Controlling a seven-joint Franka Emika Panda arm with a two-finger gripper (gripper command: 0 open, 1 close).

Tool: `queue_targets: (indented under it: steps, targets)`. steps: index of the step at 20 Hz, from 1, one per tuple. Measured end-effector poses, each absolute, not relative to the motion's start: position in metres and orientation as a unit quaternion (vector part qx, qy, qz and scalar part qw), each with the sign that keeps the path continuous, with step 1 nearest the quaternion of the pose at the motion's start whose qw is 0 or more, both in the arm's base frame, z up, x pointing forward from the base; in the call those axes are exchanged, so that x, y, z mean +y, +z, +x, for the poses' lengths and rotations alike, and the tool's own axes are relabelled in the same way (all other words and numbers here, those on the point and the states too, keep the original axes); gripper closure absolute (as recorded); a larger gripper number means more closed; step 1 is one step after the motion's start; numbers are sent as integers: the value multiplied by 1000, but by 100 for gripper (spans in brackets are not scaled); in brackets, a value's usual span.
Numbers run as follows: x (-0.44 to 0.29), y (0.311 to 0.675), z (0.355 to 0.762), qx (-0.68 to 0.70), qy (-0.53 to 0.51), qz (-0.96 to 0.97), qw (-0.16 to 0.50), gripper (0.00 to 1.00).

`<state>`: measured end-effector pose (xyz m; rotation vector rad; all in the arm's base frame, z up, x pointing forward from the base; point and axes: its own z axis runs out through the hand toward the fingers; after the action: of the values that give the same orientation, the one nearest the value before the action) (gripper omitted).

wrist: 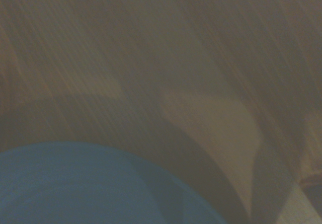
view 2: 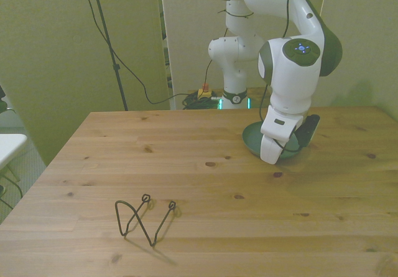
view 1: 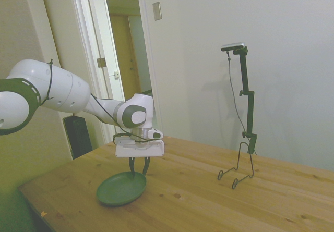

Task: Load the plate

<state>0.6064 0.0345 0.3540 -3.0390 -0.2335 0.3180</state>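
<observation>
One hand (view 1: pixel 139 173), fingers open astride the green plate's (view 1: pixel 119 189) rim, not yet grasping; next, grasp and lift toward the wire rack (view 2: pixel 145 218).

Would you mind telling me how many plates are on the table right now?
1: the plate lies on the table directly beneath the pincer. None appears hidden.

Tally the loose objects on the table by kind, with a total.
Dark green plate: 1, its rim between the fingers of the gripper
Black wire rack: 1, standing bare on the wooden table
Total: 2
</observation>
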Motion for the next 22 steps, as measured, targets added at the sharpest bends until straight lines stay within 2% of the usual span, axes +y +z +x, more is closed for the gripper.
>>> queue_targets:
  steps: [15,22]
  targets:
    - [25,361,606,-72,97,-992,45,100]
    - [13,410,574,-64,67,-995,42,100]
